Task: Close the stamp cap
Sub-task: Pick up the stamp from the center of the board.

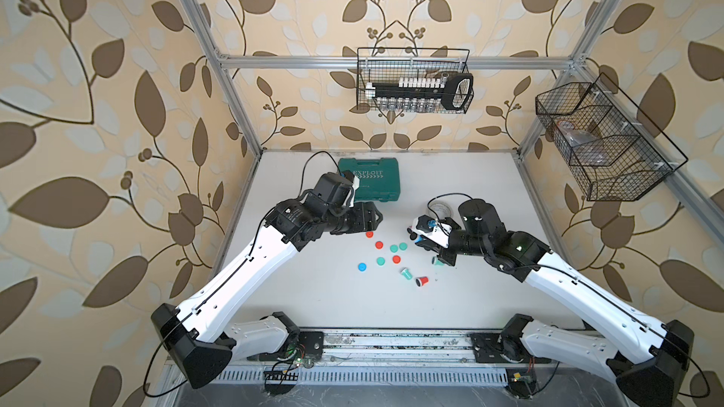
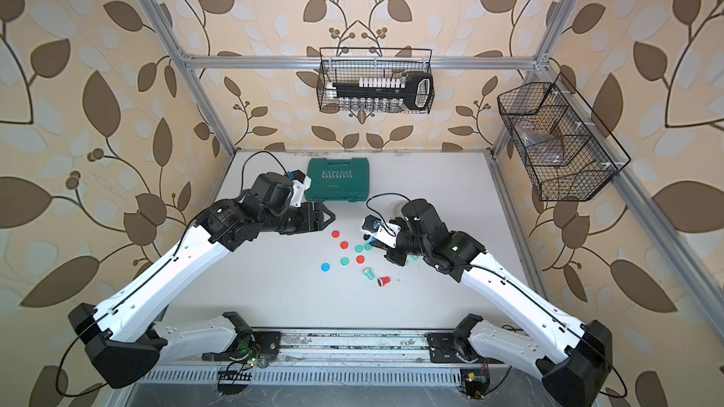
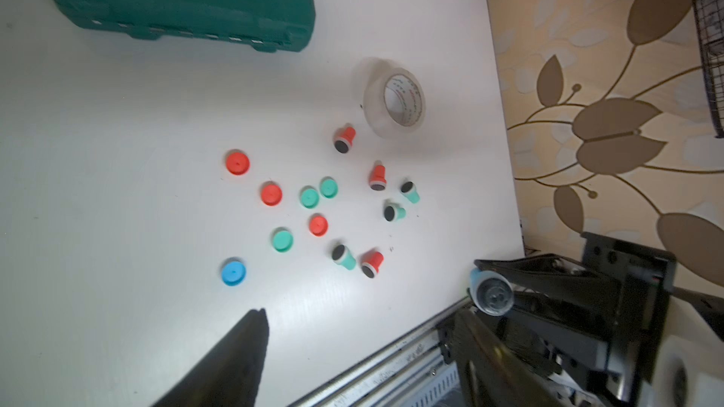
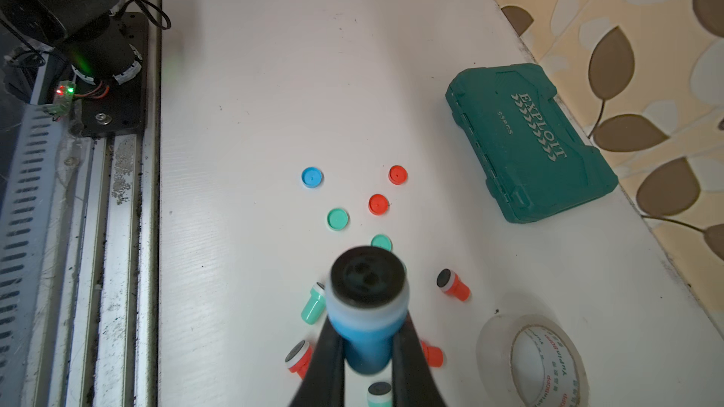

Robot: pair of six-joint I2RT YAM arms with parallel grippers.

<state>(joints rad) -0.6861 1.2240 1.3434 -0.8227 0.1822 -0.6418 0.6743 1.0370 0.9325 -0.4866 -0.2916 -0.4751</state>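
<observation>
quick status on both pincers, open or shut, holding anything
left pincer: open, holding nothing.
right pincer: shut on the blue stamp.

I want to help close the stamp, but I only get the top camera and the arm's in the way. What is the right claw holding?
Observer: The right gripper is shut on a blue stamp, its black face bare, no cap.
Operator: Is anything hiding under that arm?
Observer: Yes, a red stamp lies on its side close beside a roll of clear tape.
</observation>
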